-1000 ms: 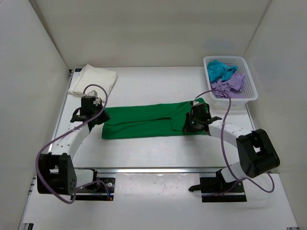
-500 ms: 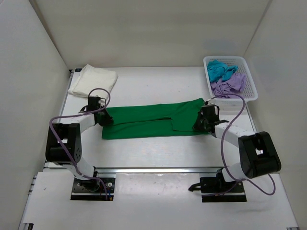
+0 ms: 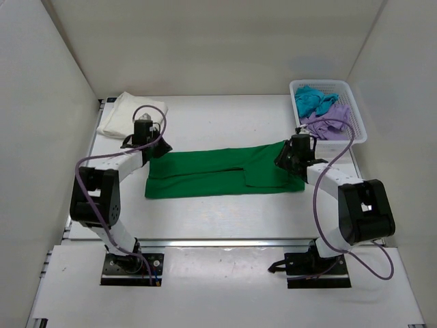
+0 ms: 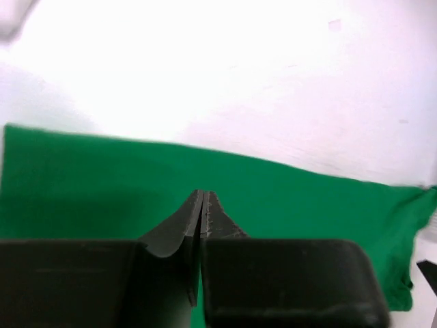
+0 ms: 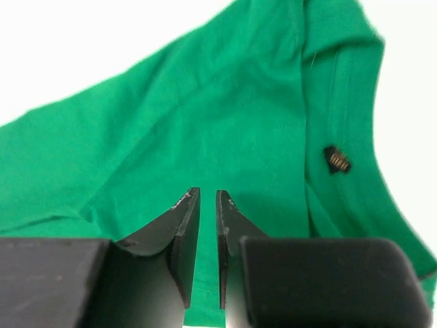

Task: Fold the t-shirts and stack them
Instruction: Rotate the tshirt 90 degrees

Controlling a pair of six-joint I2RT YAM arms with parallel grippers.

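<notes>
The bright green t-shirt (image 3: 218,172) lies flat as a long folded band across the middle of the table. My left gripper (image 3: 158,147) hovers at its far left corner, and the left wrist view shows it (image 4: 204,194) shut, with only green cloth (image 4: 307,198) beyond it. My right gripper (image 3: 283,158) is over the shirt's far right end. Its jaws (image 5: 207,195) stand a narrow slit apart above the green cloth (image 5: 225,102), with nothing between them, near the neck label (image 5: 337,160). The cream-white t-shirt (image 3: 133,113) lies folded at the back left. The teal t-shirt (image 3: 313,100) and the lilac t-shirt (image 3: 328,123) lie crumpled in the basket.
The white lattice basket (image 3: 358,126) stands at the back right corner. White walls close in the table on the left, back and right. Both arm bases sit on the near rail (image 3: 218,242).
Both grippers have moved toward the back along the shirt's ends, the left one to the far left corner. The right jaws, shut before, have parted a little. The shirt's right end lies spread out further.
</notes>
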